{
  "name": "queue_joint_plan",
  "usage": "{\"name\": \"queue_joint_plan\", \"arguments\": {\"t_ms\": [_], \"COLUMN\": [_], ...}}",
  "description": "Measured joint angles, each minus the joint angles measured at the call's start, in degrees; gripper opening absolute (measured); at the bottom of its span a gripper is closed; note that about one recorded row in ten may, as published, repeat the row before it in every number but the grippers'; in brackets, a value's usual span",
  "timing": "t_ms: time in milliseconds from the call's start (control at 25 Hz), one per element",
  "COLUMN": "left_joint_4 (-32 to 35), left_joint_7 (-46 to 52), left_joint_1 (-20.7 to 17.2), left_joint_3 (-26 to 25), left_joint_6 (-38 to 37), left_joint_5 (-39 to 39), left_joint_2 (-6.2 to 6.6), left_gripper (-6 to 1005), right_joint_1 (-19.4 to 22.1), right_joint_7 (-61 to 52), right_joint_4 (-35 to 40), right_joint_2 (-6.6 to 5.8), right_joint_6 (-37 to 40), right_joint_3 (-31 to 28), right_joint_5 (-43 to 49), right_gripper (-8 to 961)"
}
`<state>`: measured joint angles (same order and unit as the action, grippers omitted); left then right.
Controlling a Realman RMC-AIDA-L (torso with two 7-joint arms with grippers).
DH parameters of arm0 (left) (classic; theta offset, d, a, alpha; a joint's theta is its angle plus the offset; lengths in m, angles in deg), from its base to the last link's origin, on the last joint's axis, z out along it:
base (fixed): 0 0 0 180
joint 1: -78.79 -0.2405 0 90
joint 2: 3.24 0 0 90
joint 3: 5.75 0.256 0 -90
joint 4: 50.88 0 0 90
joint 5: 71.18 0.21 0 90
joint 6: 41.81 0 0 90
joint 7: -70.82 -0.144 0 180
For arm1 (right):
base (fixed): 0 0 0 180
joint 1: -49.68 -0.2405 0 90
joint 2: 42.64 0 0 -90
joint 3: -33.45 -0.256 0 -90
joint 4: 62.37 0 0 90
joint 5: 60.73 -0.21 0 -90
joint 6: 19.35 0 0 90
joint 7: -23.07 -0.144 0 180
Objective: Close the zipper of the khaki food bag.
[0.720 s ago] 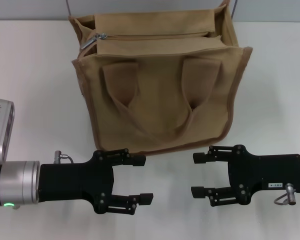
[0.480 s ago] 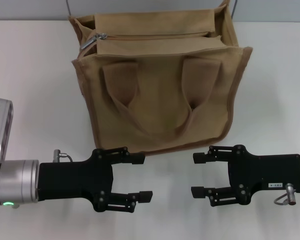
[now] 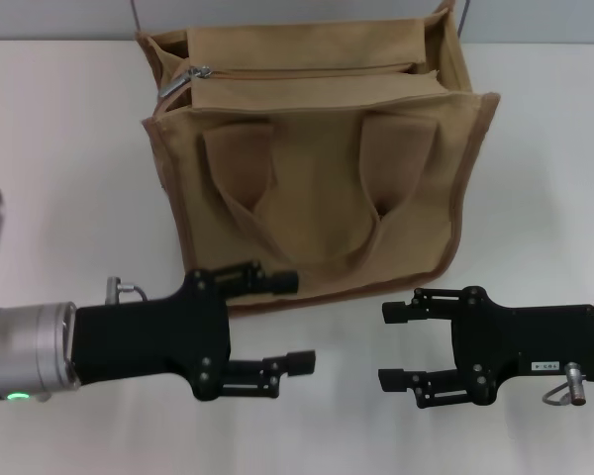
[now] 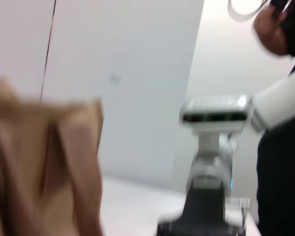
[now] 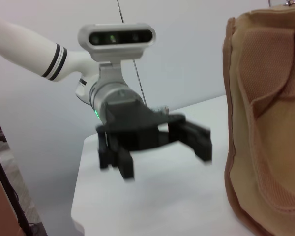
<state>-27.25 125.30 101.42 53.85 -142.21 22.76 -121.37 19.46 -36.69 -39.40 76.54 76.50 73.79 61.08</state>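
The khaki food bag (image 3: 317, 168) stands upright on the white table, its two looped handles hanging down the front face. Its zipper line (image 3: 307, 71) runs along the top, with the silver slider (image 3: 186, 77) at the bag's left end. My left gripper (image 3: 295, 322) is open, in front of the bag's lower left corner, its upper finger close to the bag's bottom edge. My right gripper (image 3: 388, 343) is open, in front of the bag's lower right part. The bag also shows in the left wrist view (image 4: 44, 167) and the right wrist view (image 5: 268, 113), where the left gripper (image 5: 157, 147) shows too.
The white table (image 3: 59, 148) spreads to both sides of the bag. A grey wall (image 3: 59, 18) runs behind the table's far edge.
My left gripper has moved up, and its arm has tilted. The right gripper and the bag have not moved.
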Motion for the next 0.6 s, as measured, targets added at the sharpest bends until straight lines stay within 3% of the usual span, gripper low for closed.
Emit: {"name": "queue_joint_plan", "arguments": {"t_ms": [200, 280, 400, 440, 480, 520, 600], "left_joint_4": [-1.2, -2.2, -2.2, -3.2, -3.2, -4.6, -5.2], "left_joint_7": [-3.5, -4.0, -4.0, -4.3, -4.3, -4.7, -4.7], "left_joint_1": [0.9, 1.2, 1.2, 1.1, 1.1, -0.3, -0.7], "left_joint_3": [-4.5, -4.9, -4.9, -5.0, -5.0, -5.4, -6.0], "left_joint_6": [-7.0, -9.2, -9.2, -10.2, -10.2, -9.0, -8.3], "left_joint_5": [-3.4, -7.9, -7.9, -15.2, -15.2, -28.2, -30.8], "left_joint_2": [-0.65, -0.68, -0.68, -0.69, -0.69, -0.62, -0.54], "left_gripper": [832, 832, 832, 832, 832, 831, 831], "right_joint_1": [0.2, 0.5, 0.6, 0.6, 0.6, 0.7, 0.7], "right_joint_7": [0.4, 0.6, 0.7, 0.7, 0.7, 0.7, 0.7], "right_joint_4": [0.0, 0.0, 0.0, 0.0, 0.0, 0.0, 0.0], "right_joint_2": [0.00, 0.00, 0.00, 0.00, 0.00, 0.00, 0.00], "right_joint_6": [-0.4, -0.5, -0.5, -0.5, -0.5, -0.5, -0.5], "right_joint_3": [0.0, 0.0, 0.0, 0.0, 0.0, -0.1, -0.2], "right_joint_5": [-0.1, -0.2, -0.3, -0.3, -0.3, -0.3, -0.3], "right_gripper": [779, 779, 779, 779, 779, 779, 779]}}
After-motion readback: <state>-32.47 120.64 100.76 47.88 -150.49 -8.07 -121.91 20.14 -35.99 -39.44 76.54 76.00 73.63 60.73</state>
